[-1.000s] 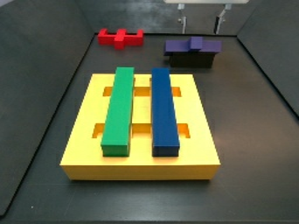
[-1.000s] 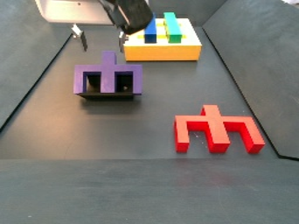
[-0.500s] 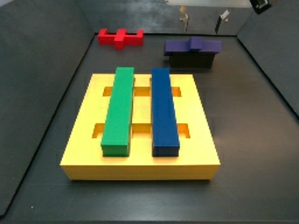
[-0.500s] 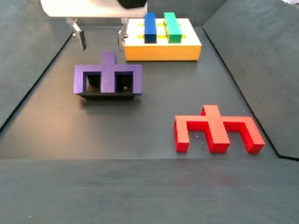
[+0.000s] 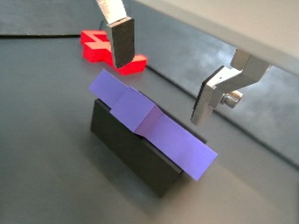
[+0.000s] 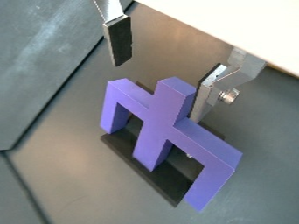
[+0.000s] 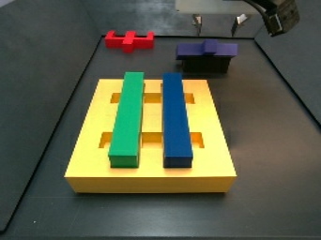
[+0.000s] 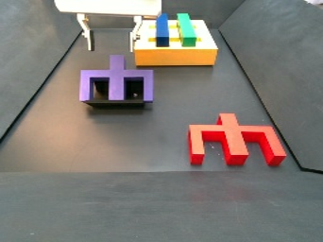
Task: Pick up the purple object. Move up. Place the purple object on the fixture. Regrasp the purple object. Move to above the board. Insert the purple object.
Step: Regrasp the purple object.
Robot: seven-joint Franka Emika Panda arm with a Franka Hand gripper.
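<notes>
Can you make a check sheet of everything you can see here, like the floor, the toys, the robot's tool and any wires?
Surface: dark floor inside dark walls.
Job's things: purple object lies on the fixture; nothing grips it. The board is yellow and carries a green bar and a blue bar.
Clutter: red block lies flat on the floor, apart from the rest.
Grippers: tool hangs open above the purple object, its fingers on either side and clear of it, with nothing between them.
Cables: a black one seen at the robot's wrist.
Surroundings: only the dark walls of the enclosure show.
</notes>
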